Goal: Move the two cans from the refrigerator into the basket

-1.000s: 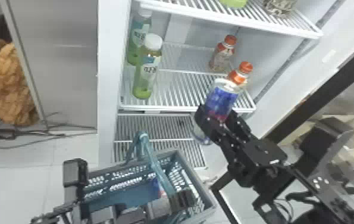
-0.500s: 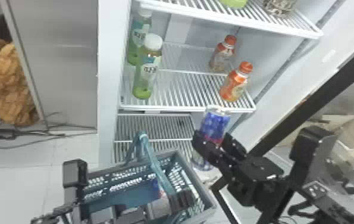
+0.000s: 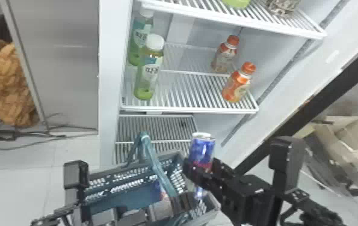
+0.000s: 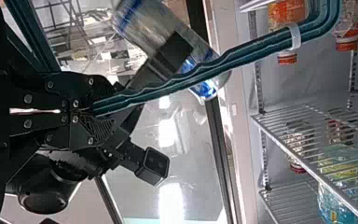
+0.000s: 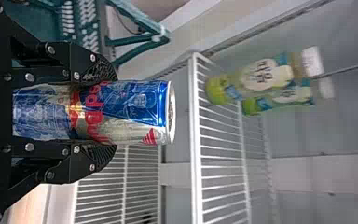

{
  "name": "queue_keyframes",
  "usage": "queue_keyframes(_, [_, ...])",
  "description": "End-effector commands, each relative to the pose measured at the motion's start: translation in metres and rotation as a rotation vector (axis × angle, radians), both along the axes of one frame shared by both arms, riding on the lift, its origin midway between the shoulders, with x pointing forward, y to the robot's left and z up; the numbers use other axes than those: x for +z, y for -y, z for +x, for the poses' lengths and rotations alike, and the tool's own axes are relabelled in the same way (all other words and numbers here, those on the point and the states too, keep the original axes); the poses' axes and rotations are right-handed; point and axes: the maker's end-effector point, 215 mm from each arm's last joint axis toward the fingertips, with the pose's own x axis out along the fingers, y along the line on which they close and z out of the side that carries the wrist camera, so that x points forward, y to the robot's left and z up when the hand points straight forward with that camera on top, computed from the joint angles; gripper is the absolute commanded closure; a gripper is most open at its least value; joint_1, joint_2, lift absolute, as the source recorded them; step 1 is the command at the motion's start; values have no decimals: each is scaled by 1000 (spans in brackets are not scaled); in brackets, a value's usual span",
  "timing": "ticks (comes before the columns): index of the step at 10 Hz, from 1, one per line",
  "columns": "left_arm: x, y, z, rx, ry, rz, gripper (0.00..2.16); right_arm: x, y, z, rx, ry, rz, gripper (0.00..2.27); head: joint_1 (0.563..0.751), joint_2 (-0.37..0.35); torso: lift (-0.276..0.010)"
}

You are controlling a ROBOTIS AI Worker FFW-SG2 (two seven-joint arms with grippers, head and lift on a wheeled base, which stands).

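Note:
A blue and silver can (image 3: 202,149) stands nearly upright in my right gripper (image 3: 199,170), over the right end of the teal basket (image 3: 214,207). The right wrist view has this can (image 5: 135,109) between both fingers of the right gripper (image 5: 95,112). My left gripper (image 3: 184,204) is at the basket's handle (image 3: 157,168); in the left wrist view the left gripper (image 4: 81,111) is shut on the handle (image 4: 191,77). Inside the basket lies a blue and red item (image 3: 160,190), partly hidden behind the handle, probably another can.
Green bottles (image 3: 149,72) and orange-capped bottles (image 3: 236,84) stand on the refrigerator's middle shelf (image 3: 187,110), beyond the basket. To the right are the dark door frame (image 3: 316,90) and cardboard boxes (image 3: 352,138). Cables (image 3: 66,132) lie on the floor at left.
My right gripper has carried the can down and left, from in front of the orange-capped bottle to over the basket's right end. The basket and left gripper look unmoved.

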Motion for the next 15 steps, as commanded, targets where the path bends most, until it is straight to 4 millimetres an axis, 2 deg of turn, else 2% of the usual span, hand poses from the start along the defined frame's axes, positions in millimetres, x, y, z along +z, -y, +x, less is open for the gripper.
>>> queue_keyframes(1, [0,0,0,-2,2,2,1181,-16,-3,-7,17,-60,6,886,695,-350,-276])
queue_keyframes(4, [0,0,0,-2,2,2,1181,-35,-1,-10,16,-109,15,878,695,-350,-276])
queue_keyframes(7, [0,0,0,-2,2,2,1181,-38,0,-9,17,-115,21,679,695,-350,-276])
queue_keyframes(9, [0,0,-1,-2,-1,0,1181,-36,-1,-8,17,-108,23,440,695,-350,-276])
queue_keyframes(11, [-1,0,-1,-2,0,2,1182,-21,0,2,6,-48,31,317,695,-350,-276])
queue_keyframes(15, [0,0,-1,-2,0,0,1181,33,12,35,-58,183,41,298,695,-350,-276])
